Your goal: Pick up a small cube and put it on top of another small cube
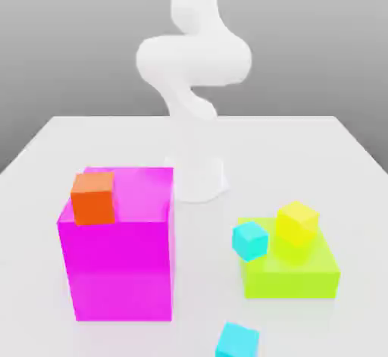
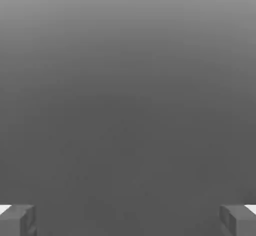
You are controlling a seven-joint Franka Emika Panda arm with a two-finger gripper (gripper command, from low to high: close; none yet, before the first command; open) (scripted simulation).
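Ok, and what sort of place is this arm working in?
Most likely a simulated robot test scene: a plain pale table with a white arm mounted on it, flat-coloured blocks such as the magenta block and cyan cubes, and a featureless grey backdrop.

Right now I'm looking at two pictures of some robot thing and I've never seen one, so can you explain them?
The white machine is a robot arm on a table. One picture comes from a camera off the arm, seeing the scene. The other is from the arm's hand, its two fingers apart with nothing between them. On the table, at the exterior view's left, a magenta block carries an orange cube. At its right, a low lime block carries a yellow cube, with a cyan cube at its edge; another cyan cube is nearest the camera.
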